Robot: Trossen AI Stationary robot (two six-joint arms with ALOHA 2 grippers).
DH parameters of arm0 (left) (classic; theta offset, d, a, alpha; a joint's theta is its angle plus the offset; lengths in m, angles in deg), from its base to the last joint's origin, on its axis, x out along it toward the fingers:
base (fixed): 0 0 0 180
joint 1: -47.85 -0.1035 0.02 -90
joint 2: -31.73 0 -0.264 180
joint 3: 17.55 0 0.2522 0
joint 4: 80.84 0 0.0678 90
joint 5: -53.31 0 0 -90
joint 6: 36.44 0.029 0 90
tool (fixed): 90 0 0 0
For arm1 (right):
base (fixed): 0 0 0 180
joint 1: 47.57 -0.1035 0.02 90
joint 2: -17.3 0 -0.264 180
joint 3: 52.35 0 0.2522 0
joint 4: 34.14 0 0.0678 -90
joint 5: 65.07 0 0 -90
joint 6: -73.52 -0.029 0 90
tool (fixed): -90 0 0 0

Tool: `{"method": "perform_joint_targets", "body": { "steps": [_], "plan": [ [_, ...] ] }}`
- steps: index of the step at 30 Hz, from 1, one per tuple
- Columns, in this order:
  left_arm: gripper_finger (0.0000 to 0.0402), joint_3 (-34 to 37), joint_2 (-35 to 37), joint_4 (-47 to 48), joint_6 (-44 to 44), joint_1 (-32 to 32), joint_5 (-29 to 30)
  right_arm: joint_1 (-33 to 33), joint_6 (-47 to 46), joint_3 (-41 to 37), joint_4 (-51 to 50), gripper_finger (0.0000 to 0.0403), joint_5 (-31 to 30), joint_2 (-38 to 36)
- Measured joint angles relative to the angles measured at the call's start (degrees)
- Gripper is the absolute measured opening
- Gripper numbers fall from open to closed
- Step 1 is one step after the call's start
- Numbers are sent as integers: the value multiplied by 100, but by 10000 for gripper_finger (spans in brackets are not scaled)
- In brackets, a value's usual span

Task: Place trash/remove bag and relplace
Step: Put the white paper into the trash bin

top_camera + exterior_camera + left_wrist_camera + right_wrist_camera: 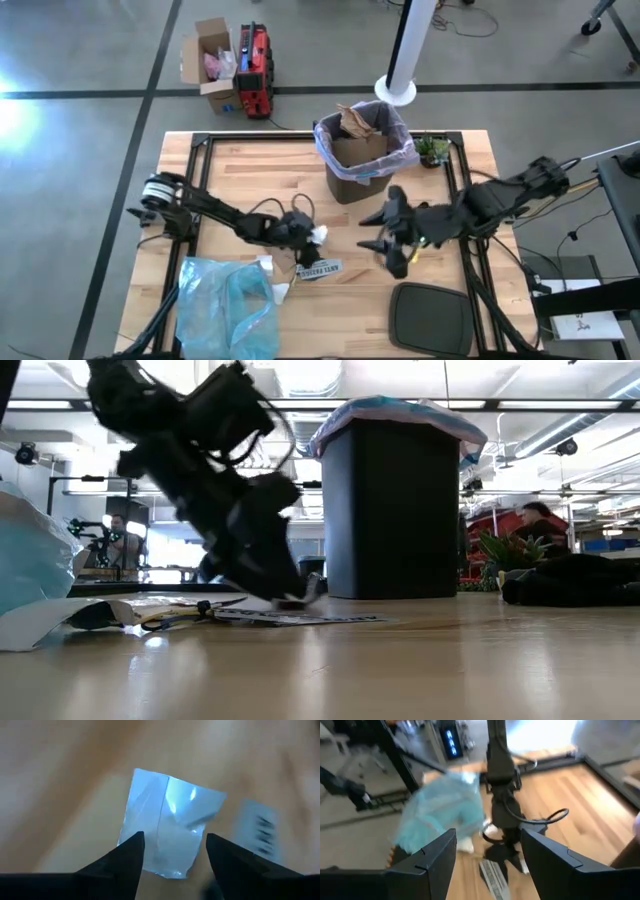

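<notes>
The black bin (350,182) stands at the table's far middle, lined with the pale lavender bag (325,150), whose rim folds over the bin's edge. Brown cardboard trash (358,125) sticks up out of the bin. A white wrapper (170,815) lies flat on the table in front of the bin. My left gripper (175,851) is low over the wrapper, open, with a finger on either side of its near end. My right gripper (385,235) hangs open above the table to the right of it, with nothing between its fingers (487,850).
A crumpled light-blue plastic bag (225,305) lies at the near left. A printed label strip (320,268) lies just near of the wrapper. A black lid (430,320) rests at the near right. A small green plant (432,148) stands beside the bin.
</notes>
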Motion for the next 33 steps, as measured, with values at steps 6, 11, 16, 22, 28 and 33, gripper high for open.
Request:
{"method": "perform_joint_targets", "body": {
  "steps": [6, 11, 16, 22, 28, 33],
  "plan": [
    [198, -1277, 22, 1833, 1143, 299, -394, -83, -6, -7, -282, 208, 242, 697],
    [205, -2403, 164, 4723, 1241, 623, -544, -92, 54, -33, -303, 206, 586, 1386],
    [208, -2639, 314, 6078, 378, 1104, -663, -92, 382, -33, 108, 204, 913, 2179],
    [194, -2038, 312, 6270, -1242, 1316, -1409, -16, 300, -35, 1334, 204, 1760, 2951],
    [167, -1037, 324, 5184, -1712, 1003, -1492, 151, 654, -35, 1965, 204, 2262, 3271],
    [144, -529, 351, 3224, -1478, 562, -1518, 367, 995, -35, 1989, 204, 2190, 3262]
  ]
}}
